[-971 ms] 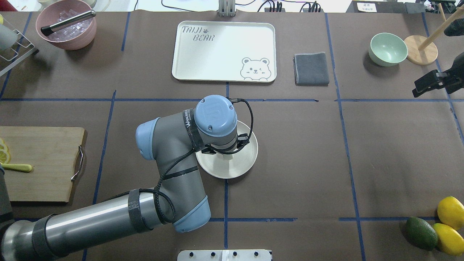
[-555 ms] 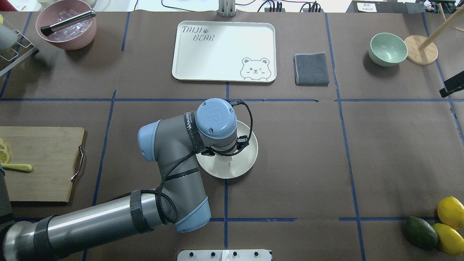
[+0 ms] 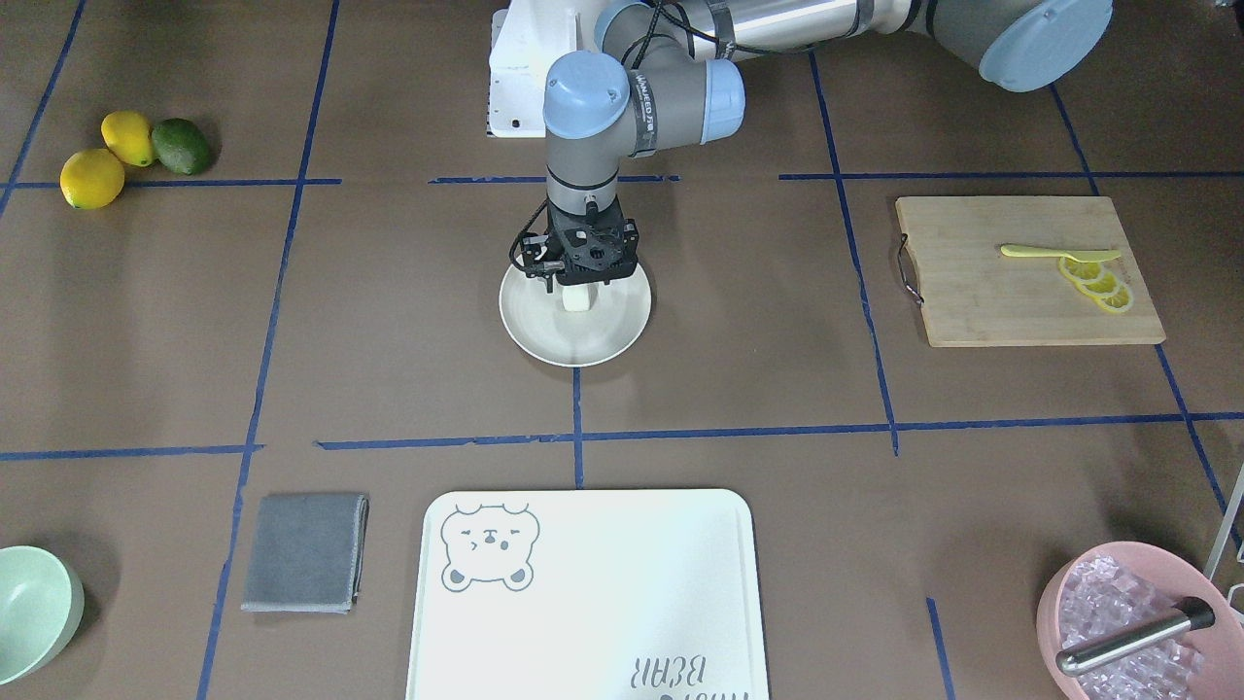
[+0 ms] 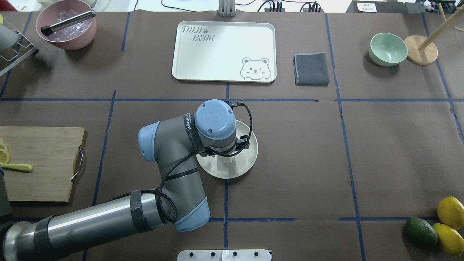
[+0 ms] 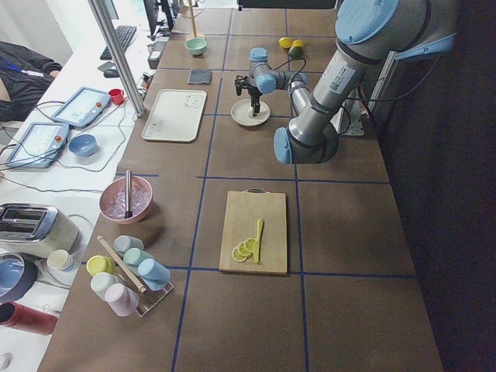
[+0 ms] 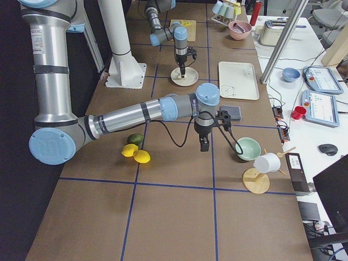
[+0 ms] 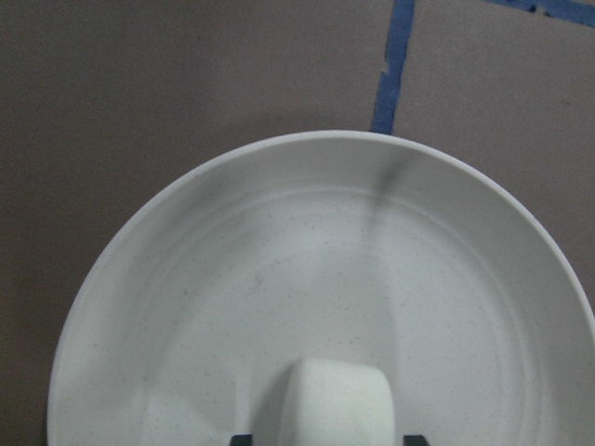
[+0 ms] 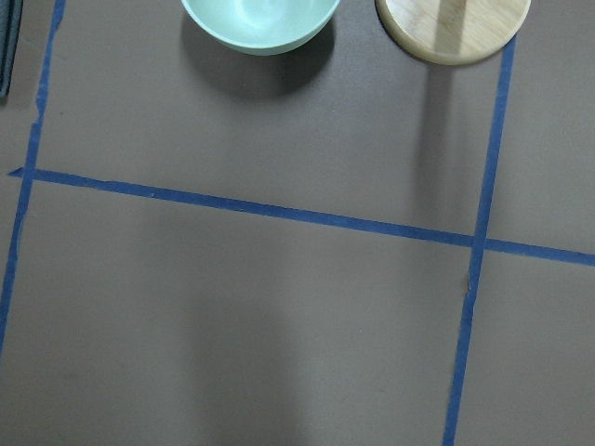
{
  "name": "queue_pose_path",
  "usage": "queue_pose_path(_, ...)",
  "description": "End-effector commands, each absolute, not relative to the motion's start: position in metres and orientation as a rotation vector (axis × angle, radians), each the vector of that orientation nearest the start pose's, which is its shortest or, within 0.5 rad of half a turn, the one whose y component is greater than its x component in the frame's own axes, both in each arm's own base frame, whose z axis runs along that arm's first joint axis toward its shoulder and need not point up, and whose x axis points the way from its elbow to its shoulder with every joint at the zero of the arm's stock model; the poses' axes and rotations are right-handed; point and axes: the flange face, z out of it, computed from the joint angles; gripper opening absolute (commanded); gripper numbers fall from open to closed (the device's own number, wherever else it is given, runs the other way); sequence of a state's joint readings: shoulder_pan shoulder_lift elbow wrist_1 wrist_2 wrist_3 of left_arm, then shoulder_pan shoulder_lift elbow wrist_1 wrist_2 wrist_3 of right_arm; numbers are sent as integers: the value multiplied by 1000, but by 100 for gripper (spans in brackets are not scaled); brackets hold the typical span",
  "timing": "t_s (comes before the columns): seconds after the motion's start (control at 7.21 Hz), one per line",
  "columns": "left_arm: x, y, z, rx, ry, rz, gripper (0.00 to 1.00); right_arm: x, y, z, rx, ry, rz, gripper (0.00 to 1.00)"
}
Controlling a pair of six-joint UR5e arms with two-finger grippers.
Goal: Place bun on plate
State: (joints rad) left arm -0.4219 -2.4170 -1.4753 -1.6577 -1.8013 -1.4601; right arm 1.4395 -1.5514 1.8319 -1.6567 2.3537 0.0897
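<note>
The round cream-white plate (image 4: 248, 159) (image 3: 573, 342) lies mid-table. My left gripper (image 3: 577, 290) hangs straight down over it, opening around the small white bun (image 3: 576, 300) (image 4: 226, 162). In the left wrist view the bun (image 7: 325, 404) sits at the bottom centre between two dark fingertips, resting on the plate (image 7: 279, 269). My right gripper (image 6: 204, 145) shows only in the exterior right view, hovering over bare table near the mint bowl, so I cannot tell whether it is open or shut.
A bear-print tray (image 4: 224, 50), a grey cloth (image 4: 311, 69), a mint bowl (image 4: 388, 49) and a wooden stand (image 4: 420, 50) line the far side. A cutting board (image 4: 40, 163) with lemon slices lies left. Two lemons and an avocado (image 4: 420, 232) sit near right.
My left wrist has stayed where it was over the plate with the bun. The right gripper has left the overhead view at its right edge.
</note>
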Motion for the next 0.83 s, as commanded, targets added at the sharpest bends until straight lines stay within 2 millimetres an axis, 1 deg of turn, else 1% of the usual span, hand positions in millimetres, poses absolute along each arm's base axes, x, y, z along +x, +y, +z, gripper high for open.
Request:
queue_pose_path(0.0, 590, -436, 150, 1, 898, -216, 100, 28, -501, 566, 86, -854, -125, 100)
queue_pose_path(0.14, 546, -452, 145, -67, 905, -210, 100, 40, -500, 581, 90, -858, -139, 100)
queue_pose_path(0.28, 506, -452, 154, -54, 879, -157, 100, 43, -495, 590, 79, -859, -133, 100)
queue_pose_path(0.42, 462, -455, 174, -15, 847, -116, 100, 44, -491, 594, 93, -855, -159, 100)
queue_pose_path(0.55, 416, -469, 195, 16, 806, -79, 100, 45, -484, 603, 88, -845, -157, 100)
queue_pose_path(0.69, 368, -486, 215, 22, 773, -9, 100, 47, -482, 616, 118, -828, -162, 100)
